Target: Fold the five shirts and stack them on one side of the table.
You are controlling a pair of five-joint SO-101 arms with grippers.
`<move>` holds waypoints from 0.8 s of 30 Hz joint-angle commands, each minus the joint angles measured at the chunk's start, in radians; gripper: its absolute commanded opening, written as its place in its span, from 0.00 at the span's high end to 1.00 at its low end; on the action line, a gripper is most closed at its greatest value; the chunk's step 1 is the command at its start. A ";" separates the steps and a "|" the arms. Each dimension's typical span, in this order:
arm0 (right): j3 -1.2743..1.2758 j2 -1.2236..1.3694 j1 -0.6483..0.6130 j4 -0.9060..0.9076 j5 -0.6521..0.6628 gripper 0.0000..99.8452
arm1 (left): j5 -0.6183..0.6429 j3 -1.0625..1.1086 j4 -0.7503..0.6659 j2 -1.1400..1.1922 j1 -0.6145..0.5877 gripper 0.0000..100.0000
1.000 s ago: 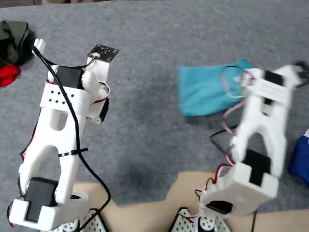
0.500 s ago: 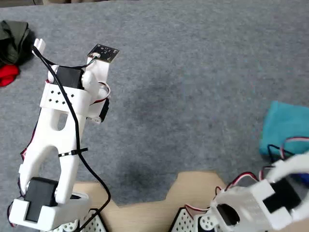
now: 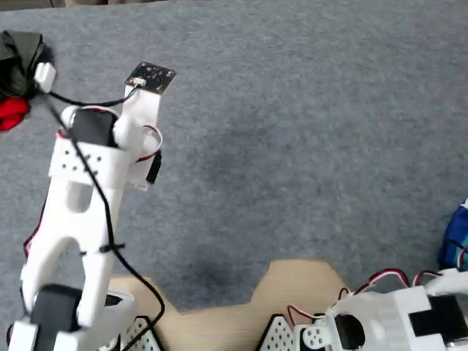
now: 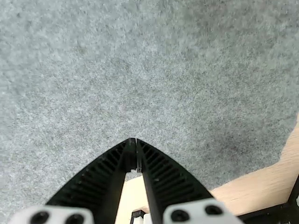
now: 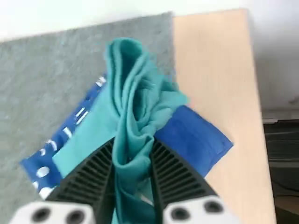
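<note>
My right arm [image 3: 398, 325] has swung out of the middle of the table over the last second, down to the near right corner. It took the teal shirt [image 5: 135, 93] along with it. The left arm [image 3: 80, 190] has barely moved.

The right gripper [image 5: 132, 149] is clenched on a bunched, twisted fold of the teal shirt, which rises between the two jaws and spreads out beyond them. Directly under that gripper lies the blue shirt [image 5: 198, 135] with white print, flat, partly on the grey mat [image 5: 51, 70] and partly on the bare wood of the table [image 5: 210, 65]. The teal cloth hangs across the blue one. I cannot tell whether the two touch.

The left gripper [image 4: 132, 143] is pressed closed with nothing between its jaws, pointing down over bare grey mat. The mat's edge and the wooden table lie just behind it, toward the arm's base.

Well away from the left gripper, beyond it to the far left, a dark green shirt [image 3: 20, 58] and a red shirt [image 3: 11, 113] lie crumpled against each other.
</note>
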 commanded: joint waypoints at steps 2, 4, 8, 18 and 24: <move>-0.056 0.042 0.024 -0.021 0.061 0.99 | -0.005 0.068 0.009 -0.116 -0.002 0.98; -0.050 0.061 0.036 -0.020 0.083 0.99 | -0.006 0.115 0.009 -0.148 -0.002 0.98; -0.054 0.065 0.047 0.034 0.137 0.99 | -0.006 0.160 0.009 -0.202 -0.008 0.98; -0.094 0.064 0.117 0.233 0.261 0.78 | -0.005 0.164 0.009 -0.245 -0.006 0.98; -0.303 0.064 0.139 0.534 0.258 0.74 | -0.005 0.166 0.009 -0.240 -0.002 0.98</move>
